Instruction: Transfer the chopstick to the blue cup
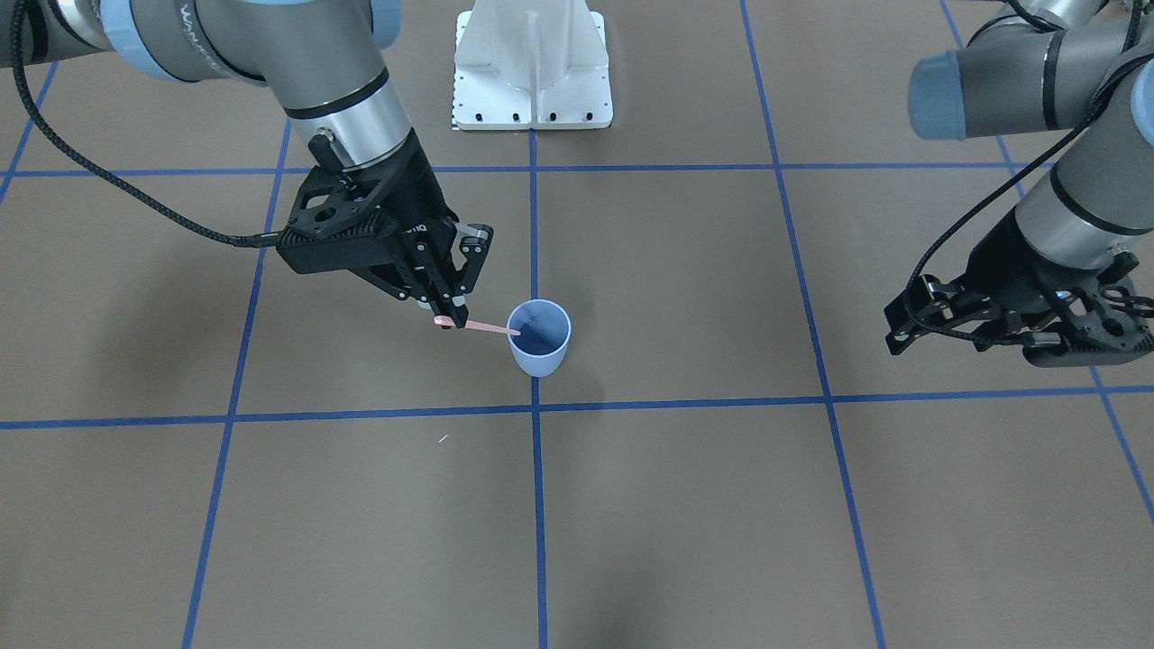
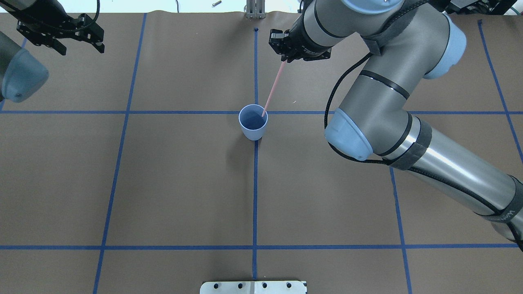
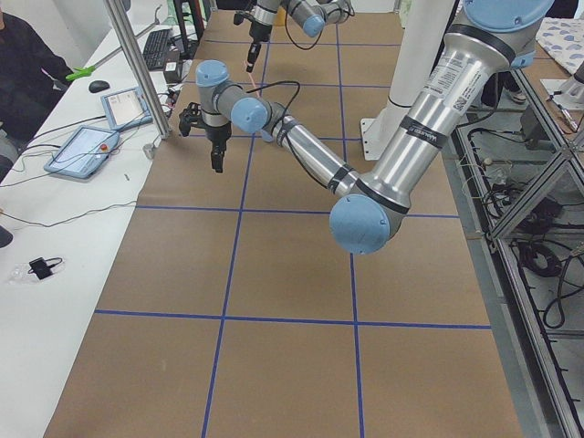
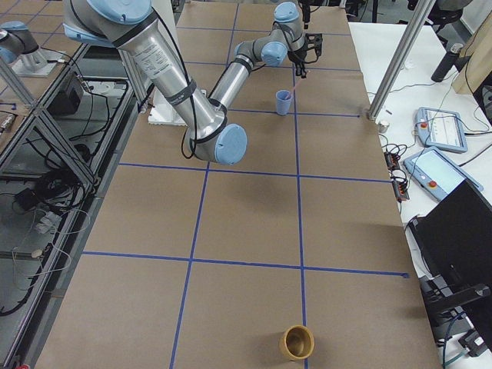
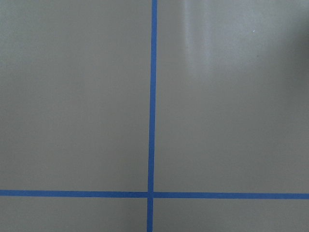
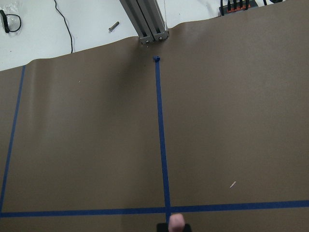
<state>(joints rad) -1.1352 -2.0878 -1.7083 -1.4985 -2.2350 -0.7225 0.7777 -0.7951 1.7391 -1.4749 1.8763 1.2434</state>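
Observation:
The blue cup (image 1: 539, 350) (image 2: 253, 130) stands upright on a blue tape line at the table's middle; it also shows small in the exterior right view (image 4: 284, 104). My right gripper (image 1: 450, 315) (image 2: 284, 59) hangs beside and above it, shut on the thick end of the pale pink chopstick (image 1: 487, 326) (image 2: 273, 87). The stick slants down, and its point lies just inside the cup's rim on the gripper's side. The stick's pink end (image 6: 177, 223) shows at the bottom edge of the right wrist view. My left gripper (image 1: 960, 335) (image 2: 81, 45) hovers open, holding nothing, far off over the table's left end.
A white mounting plate (image 1: 532, 68) (image 2: 253, 287) sits at the robot's edge. A tiny white speck (image 1: 443, 439) (image 2: 293, 102) lies near the cup. A brown cup-like ring (image 4: 297, 342) rests at the table's right end. Tablets and cables lie on the operators' bench (image 3: 87, 146).

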